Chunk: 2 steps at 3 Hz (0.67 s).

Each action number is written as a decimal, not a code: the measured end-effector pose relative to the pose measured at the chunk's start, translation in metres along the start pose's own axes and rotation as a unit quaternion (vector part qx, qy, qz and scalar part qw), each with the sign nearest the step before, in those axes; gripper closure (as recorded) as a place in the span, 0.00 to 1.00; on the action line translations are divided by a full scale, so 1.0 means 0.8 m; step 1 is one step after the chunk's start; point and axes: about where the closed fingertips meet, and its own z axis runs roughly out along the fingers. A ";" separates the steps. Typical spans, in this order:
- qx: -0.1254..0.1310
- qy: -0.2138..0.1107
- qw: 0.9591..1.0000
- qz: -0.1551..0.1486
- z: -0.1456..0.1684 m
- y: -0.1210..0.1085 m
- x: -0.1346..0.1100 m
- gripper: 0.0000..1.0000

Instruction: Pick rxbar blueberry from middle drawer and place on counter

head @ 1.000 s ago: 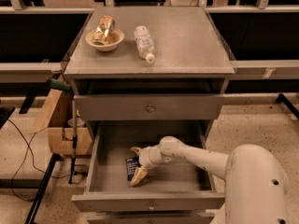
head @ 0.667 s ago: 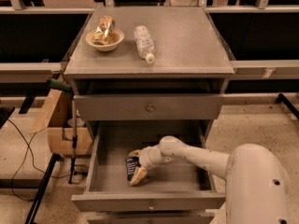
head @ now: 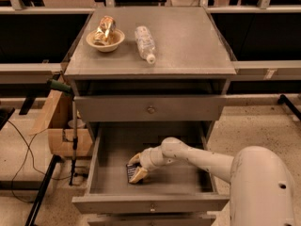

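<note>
Though I cannot tell whether it is closed, the hand (head: 137, 166) rests over the rxbar blueberry (head: 130, 172), left of centre in the open middle drawer (head: 113, 142) below the front edge of the bench (head: 188, 41); a bottle (head: 145, 43) lies near the middle of the bench top.

You barely saw the rxbar blueberry (head: 130, 172); the gripper (head: 136, 167), down in the middle drawer (head: 150, 204), covered most of it. Robot's body (head: 263, 187) got cropped at the bottom-right edge.
</note>
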 end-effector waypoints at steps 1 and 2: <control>0.000 0.000 1.000 0.000 0.000 0.000 0.000 1.00; 0.004 -0.011 1.000 -0.009 -0.007 0.007 -0.012 1.00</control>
